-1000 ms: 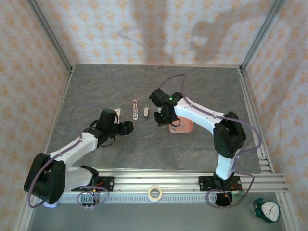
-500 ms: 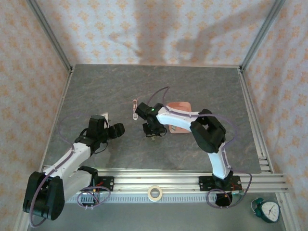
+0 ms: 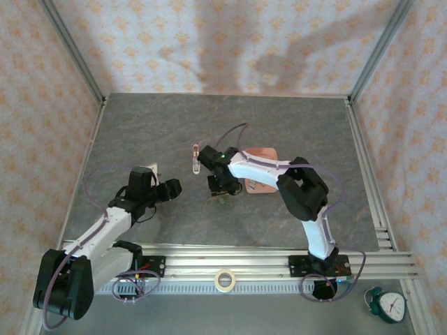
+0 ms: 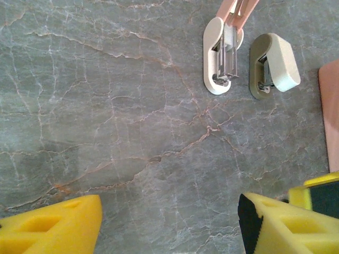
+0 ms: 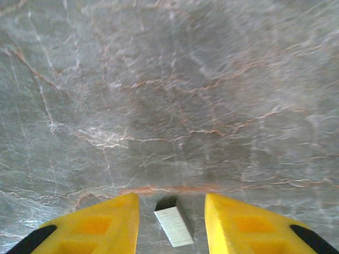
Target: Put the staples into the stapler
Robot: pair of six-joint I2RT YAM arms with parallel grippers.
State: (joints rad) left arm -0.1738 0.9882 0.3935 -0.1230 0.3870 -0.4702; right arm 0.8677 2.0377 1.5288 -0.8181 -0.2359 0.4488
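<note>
Two grippers low over a grey marbled table (image 3: 140,125).

Right gripper (image 5: 169,203): yellow fingers (image 5: 90,225) parted, nothing clamped. Staples (image 5: 174,226): one short pale grey strip, lying slantwise between the two fingers, set back from their tips, a narrow gap on each side, touching neither. Small dark shadow just past the strip's far end. Contact between strip and table not discernible.

Seen from above, right gripper (image 3: 221,188) near mid-table, just beside the pink tray (image 3: 262,185). Stapler (image 3: 196,158) near, to the left and farther from the arm bases, apart from the gripper.

Left gripper (image 4: 169,214): fingers spread wide, bare table between them, nothing held. Stapler (image 4: 222,58) ahead of this gripper, well beyond the fingertips and off toward the tray side. Hinged open, white base flat on the table, metal channel facing up, pink arm running out past the top edge. Just beside it and not touching, a separate white piece (image 4: 274,66) with a grey underside. Tray edge (image 4: 331,116) at the border of the left wrist view.

Seen from above, left gripper (image 3: 172,187) well apart from the right one, pointed toward it, with the stapler lying beyond the gap between the two.
</note>
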